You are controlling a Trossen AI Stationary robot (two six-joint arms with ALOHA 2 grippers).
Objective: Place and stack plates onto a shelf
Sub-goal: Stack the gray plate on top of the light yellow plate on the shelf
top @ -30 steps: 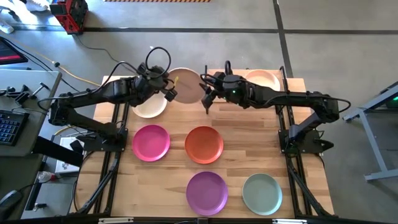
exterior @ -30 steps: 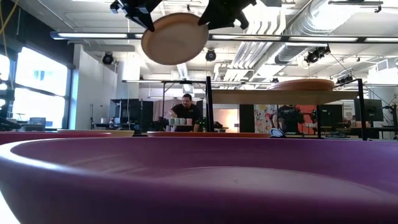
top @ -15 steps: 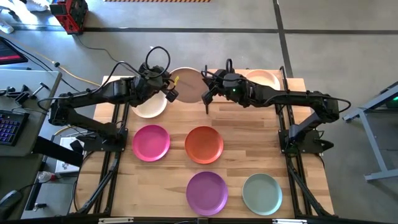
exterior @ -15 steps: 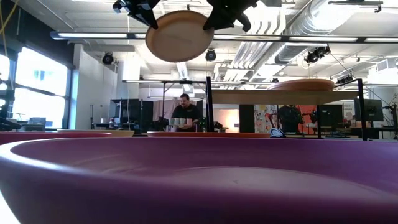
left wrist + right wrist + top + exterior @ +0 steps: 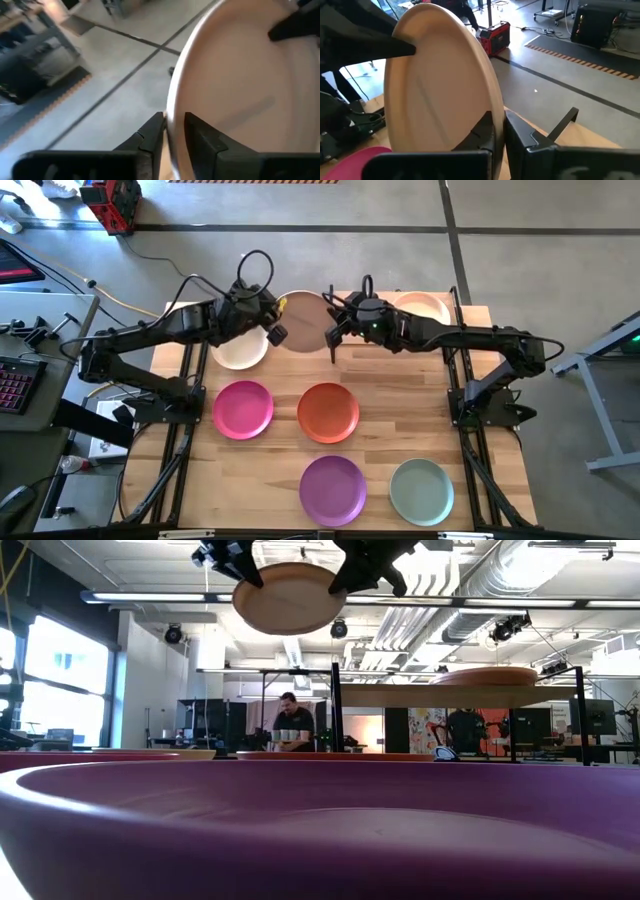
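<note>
1. Holding the beige plate (image 5: 302,319) by its right rim, your right gripper (image 5: 334,332) is clamped tight on it, high above the far middle of the table (image 5: 400,420).
2. Your left gripper (image 5: 272,321) sits at the plate's left rim, fingers (image 5: 150,137) straddling the edge with a small gap showing.
3. You have 1 plate (image 5: 424,306) on the shelf (image 5: 450,695) at far right.
4. On the table: cream (image 5: 240,350), magenta (image 5: 243,408), orange (image 5: 328,412), purple (image 5: 333,489), grey-green (image 5: 421,491).

Slatted wooden tabletop (image 5: 390,435) bearing cream plate (image 5: 238,351), magenta plate (image 5: 243,409), orange plate (image 5: 328,412), purple plate (image 5: 333,489) and grey-green plate (image 5: 421,492); raised shelf (image 5: 476,317) carrying a peach plate (image 5: 425,307).
</note>
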